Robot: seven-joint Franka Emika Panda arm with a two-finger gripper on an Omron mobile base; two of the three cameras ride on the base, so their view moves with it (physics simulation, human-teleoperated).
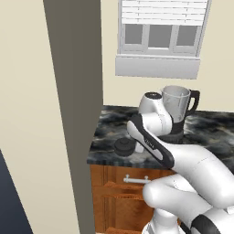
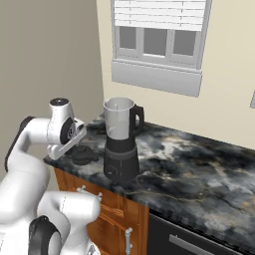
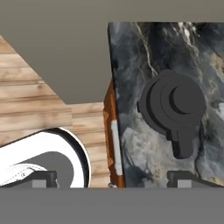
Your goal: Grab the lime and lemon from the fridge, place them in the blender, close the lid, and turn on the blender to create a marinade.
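Pincer (image 3: 111, 179) tips spread wide, released, hovering above the dark marble bench (image 3: 144, 144) edge. Black lid (image 3: 173, 107) lies on the bench just below; blender (image 2: 121, 139), jar uncovered, stands beside it under the window (image 2: 157, 40).

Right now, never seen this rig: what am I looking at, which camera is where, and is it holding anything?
It's a rendered kitchen with a white robot arm on a drivable base. Two cameras ride on the base, behind the arm to its left and right. The third sits on the hand, looking down along the gripper; its two dark tips stand wide apart with nothing between them, so nothing is held. On the dark marble counter stands the blender, its clear jar open at the top. The lid lies beside it on the counter, near the edge, below the hand. The tall grey panel at left is a shaded side wall of the room.
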